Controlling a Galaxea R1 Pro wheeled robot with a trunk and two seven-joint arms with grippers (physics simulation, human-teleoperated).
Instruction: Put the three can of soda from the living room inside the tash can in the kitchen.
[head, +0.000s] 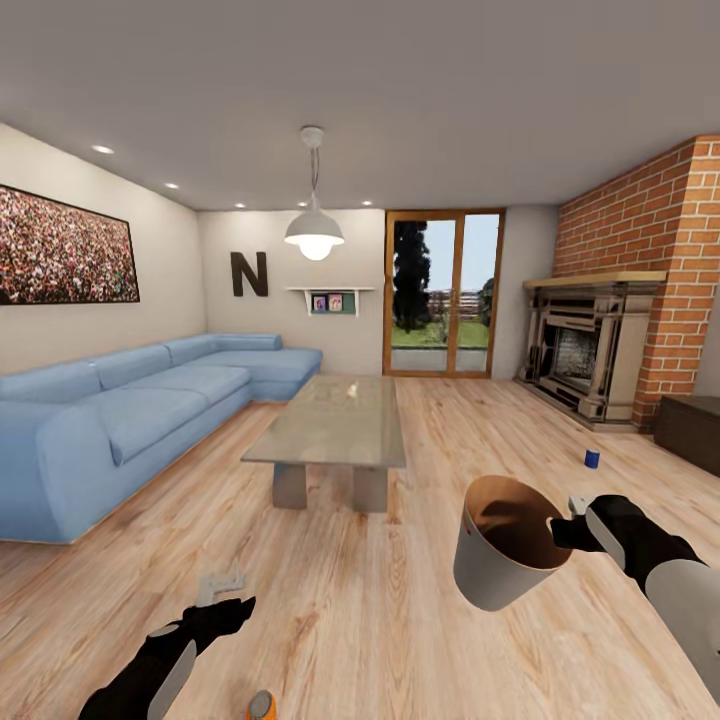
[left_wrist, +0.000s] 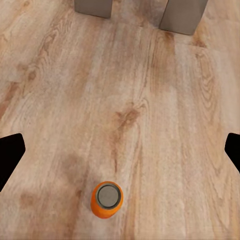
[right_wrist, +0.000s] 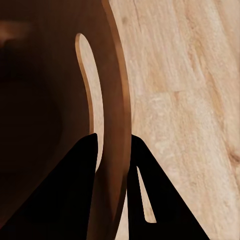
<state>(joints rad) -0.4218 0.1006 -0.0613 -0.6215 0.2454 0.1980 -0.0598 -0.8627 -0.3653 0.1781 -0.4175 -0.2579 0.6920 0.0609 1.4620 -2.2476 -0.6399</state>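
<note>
The orange can (head: 262, 705) stands upright on the wood floor (head: 400, 620) at the bottom edge of the head view, just right of the left claw (head: 235, 610) — its long axis vertical, pale top up. In the left wrist view the orange can (left_wrist: 106, 199) sits low and slightly left of centre, between the two dark fingertips (left_wrist: 10, 155) at the frame's sides; the claw is wide open and holds nothing. The left arm is plainly the nearer one, and the next move likely calls for drawing that claw back and down around the can.

The right claw (head: 565, 530) is closed on the bin (head: 505, 555) rim — pinched inside and out (right_wrist: 112, 150). The blue can (head: 592, 458) stands well off, centre right, near the fireplace (head: 590, 350).
</note>
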